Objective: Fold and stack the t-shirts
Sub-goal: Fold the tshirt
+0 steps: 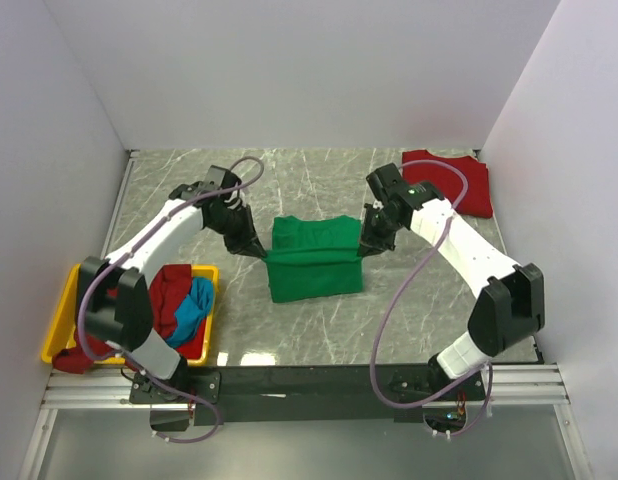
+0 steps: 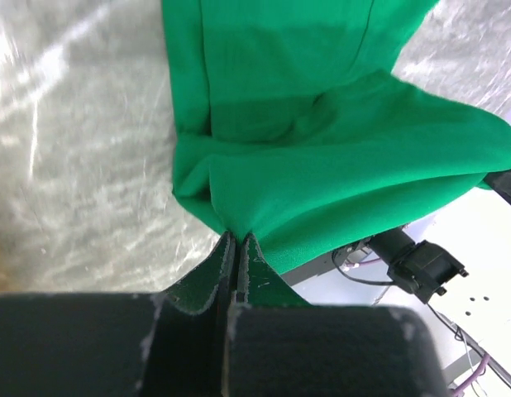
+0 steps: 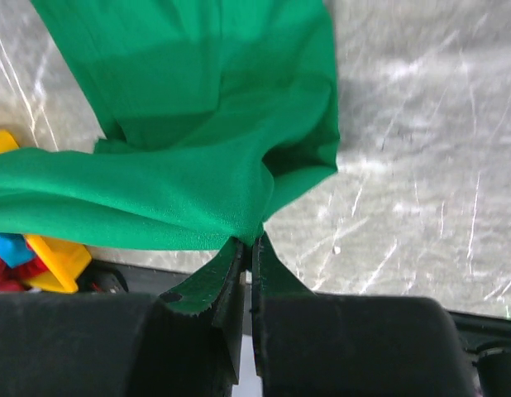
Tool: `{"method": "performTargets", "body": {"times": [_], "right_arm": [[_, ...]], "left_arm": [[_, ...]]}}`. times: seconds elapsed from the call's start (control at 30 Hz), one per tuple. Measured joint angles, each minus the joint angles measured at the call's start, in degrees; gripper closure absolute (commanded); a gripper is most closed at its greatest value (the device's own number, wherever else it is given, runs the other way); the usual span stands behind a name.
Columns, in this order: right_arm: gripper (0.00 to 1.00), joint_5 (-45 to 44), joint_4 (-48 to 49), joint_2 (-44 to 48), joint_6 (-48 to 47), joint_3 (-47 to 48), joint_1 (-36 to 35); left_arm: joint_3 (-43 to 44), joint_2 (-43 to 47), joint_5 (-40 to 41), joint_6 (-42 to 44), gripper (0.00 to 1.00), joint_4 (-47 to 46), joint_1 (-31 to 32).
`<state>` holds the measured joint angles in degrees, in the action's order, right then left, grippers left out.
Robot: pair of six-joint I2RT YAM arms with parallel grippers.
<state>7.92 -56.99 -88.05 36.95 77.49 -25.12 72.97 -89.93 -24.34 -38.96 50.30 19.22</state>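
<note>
The bright green t-shirt [image 1: 312, 259] lies partly folded in the middle of the table. My left gripper [image 1: 259, 250] is shut on its left edge, and my right gripper [image 1: 364, 250] is shut on its right edge. Both hold a fold of the cloth lifted a little above the lower layer. The pinch shows in the left wrist view [image 2: 236, 236] and the right wrist view [image 3: 254, 240]. A red t-shirt [image 1: 449, 180] lies flat at the far right. Dark red [image 1: 169, 300] and blue [image 1: 197, 305] shirts sit in the yellow bin [image 1: 64, 320].
The yellow bin stands at the near left beside the left arm's base. White walls close the table on three sides. The black rail [image 1: 309, 380] runs along the near edge.
</note>
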Motion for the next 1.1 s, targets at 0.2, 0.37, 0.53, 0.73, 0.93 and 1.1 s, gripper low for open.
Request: {"method": "performTargets", "body": {"times": [0.2,0.37,0.53,0.73,0.93,1.1], "right_arm": [[1.0,-1.1,0.2,-5.4,-0.6,5.2,0.9],[1.0,-1.8,0.3,-10.8,-0.8,9.9,1.7],[1.0,-2.6,0.0,-15.3,-1.1,14.2,2.5],[1.0,-3.0,-0.2,-18.8,-1.2,16.7,2.9],[1.0,-3.4,-0.3,-21.0,-1.2,18.1,3.3],[1.0,-3.8,-0.4,-23.5,-1.3,19.3,3.9]], "left_arm": [[7.6,-7.8,-0.6,3.3,1.0,0.2,-2.2],[13.3,-13.6,-1.8,5.0,1.0,0.2,-3.9],[17.7,-19.0,-3.1,6.7,0.99,0.2,-4.8],[22.7,-25.3,-5.0,8.4,1.0,0.9,-5.7],[26.2,-29.2,-6.4,9.4,0.99,1.6,-6.0],[28.1,-31.2,-7.0,9.6,0.97,1.7,-6.3]]}}
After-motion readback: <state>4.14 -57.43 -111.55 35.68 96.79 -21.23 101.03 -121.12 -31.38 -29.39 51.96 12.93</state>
